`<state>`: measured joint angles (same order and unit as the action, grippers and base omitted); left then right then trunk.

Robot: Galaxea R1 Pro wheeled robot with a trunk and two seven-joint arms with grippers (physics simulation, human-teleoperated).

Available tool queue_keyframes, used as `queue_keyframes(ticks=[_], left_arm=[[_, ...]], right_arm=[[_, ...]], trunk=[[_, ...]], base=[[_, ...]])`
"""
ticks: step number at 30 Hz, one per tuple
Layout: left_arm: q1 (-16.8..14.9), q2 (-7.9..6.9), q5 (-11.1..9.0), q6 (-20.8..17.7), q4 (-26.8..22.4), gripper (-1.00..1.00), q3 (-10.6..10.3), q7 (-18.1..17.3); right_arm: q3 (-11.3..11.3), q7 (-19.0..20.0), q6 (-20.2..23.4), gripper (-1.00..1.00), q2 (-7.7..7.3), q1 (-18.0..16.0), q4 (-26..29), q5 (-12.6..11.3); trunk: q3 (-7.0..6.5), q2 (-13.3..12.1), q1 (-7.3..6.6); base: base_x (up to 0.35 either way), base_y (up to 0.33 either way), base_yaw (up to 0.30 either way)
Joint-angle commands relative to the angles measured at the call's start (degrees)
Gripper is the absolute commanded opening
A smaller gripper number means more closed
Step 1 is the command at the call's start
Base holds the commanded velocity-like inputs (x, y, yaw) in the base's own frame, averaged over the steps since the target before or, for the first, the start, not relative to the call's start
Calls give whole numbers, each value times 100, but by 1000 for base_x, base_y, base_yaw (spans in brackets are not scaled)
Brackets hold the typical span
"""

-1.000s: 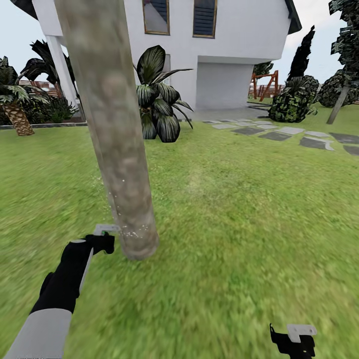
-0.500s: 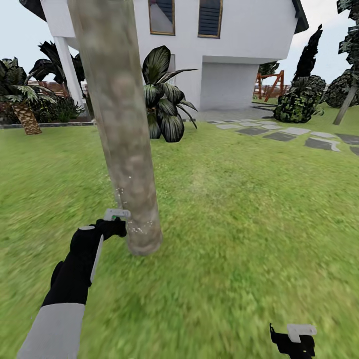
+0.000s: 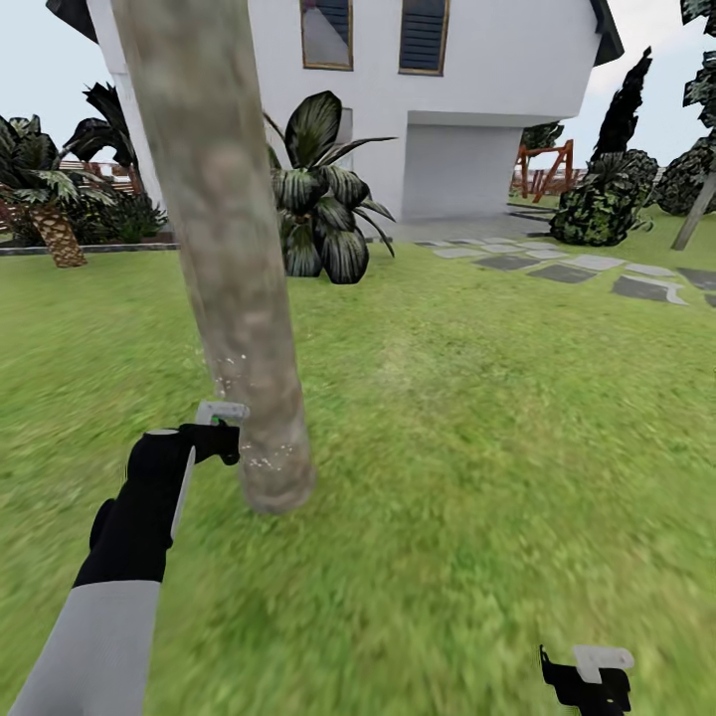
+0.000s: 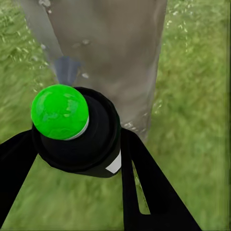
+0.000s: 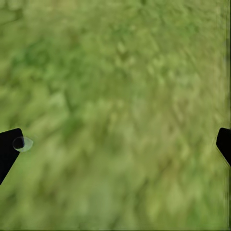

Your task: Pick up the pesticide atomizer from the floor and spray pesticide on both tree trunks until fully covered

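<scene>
Moved: left gripper (image 3: 221,426) rose a little beside the tree trunk (image 3: 234,268).
Fingers: clamped around the pesticide atomizer (image 4: 77,127), its green top facing the trunk.
Left arm: stretched forward, low, near the trunk's base.
Right gripper (image 3: 589,676): spread wide over grass (image 5: 120,96), well apart from the trunk.

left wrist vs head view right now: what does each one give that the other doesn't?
Left wrist view: the pesticide atomizer up close, black body with a green cap, clamped between the left gripper's fingers and aimed at the bark, with white droplets on it.

Head view: the white house, the stepping stones, the broad-leaved plant, and the right gripper low over the grass, apart from the tree.

Both: the tree trunk and the lawn.
</scene>
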<state>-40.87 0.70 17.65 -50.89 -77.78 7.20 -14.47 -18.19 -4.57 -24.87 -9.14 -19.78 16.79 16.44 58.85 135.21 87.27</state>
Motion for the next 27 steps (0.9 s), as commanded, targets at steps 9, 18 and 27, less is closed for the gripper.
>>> queue_keyframes(ticks=[9, 18, 27], left_arm=[[0, 0, 1, -1, 4, -100, 9, -3], [0, 0, 11, 1, 8, -100, 9, -3], [8, 0, 19, 1, 17, -100, 4, 6]], right_arm=[[3, 0, 0, 100, 5, 0, 0, 0], [4, 0, 0, 100, 3, 0, 0, 0], [0, 2, 0, 100, 6, 0, 0, 0]], trunk=[[0, 0, 0], [0, 0, 0], [0, 0, 0]], base=[[99, -261, 207], [136, -261, 278], [49, -269, 201]])
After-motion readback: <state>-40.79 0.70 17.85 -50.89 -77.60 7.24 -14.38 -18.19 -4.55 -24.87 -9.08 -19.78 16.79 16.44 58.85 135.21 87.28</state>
